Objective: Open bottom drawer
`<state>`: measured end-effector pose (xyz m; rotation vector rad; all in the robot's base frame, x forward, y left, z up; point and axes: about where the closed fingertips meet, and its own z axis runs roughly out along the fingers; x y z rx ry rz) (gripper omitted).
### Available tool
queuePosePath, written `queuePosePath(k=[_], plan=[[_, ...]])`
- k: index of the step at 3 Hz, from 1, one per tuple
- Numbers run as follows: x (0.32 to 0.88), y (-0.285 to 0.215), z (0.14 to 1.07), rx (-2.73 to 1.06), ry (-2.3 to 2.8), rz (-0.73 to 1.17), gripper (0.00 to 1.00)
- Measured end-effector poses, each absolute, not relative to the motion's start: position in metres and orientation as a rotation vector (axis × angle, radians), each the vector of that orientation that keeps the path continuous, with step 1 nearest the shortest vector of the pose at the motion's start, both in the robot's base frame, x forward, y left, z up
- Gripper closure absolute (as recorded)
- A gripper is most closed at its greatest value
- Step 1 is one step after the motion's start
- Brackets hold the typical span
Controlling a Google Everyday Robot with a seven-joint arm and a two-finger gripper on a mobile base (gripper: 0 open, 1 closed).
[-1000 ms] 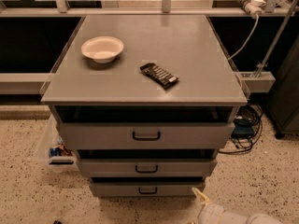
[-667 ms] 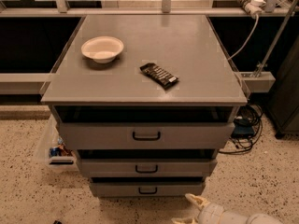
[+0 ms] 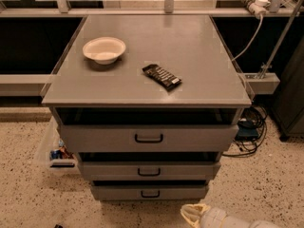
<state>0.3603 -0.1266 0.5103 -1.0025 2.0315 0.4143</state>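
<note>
The bottom drawer point(image 3: 149, 192) is the lowest and narrowest of three grey drawer fronts, with a small black loop handle point(image 3: 150, 194). Its front sits closed, in line under the mid-sized drawer point(image 3: 149, 171) and the tallest top drawer point(image 3: 148, 137). My gripper point(image 3: 191, 214) is at the bottom edge of the view, low and to the right of the bottom drawer's handle, apart from it. Its pale fingertips point left toward the cabinet. Most of the arm is cut off by the frame.
A white bowl point(image 3: 104, 49) and a dark snack bar point(image 3: 162, 76) lie on the grey cabinet top point(image 3: 190, 42). A clear box point(image 3: 56, 151) of small items sits on the speckled floor at the left. Cables point(image 3: 249, 127) lie at the right.
My gripper has closed its fingers, staying almost in place. The drawers, bowl and snack bar have not moved.
</note>
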Motion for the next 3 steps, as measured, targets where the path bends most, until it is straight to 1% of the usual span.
queuePosePath(k=[1,2,3], plan=[[0.393,-0.137,0.521,-0.962,1.898,0.238,1.00],[0.433,-0.163,0.524,-0.914,1.737,0.011,1.00],[0.452,-0.176,0.488,-0.883,1.679,-0.023,1.00]])
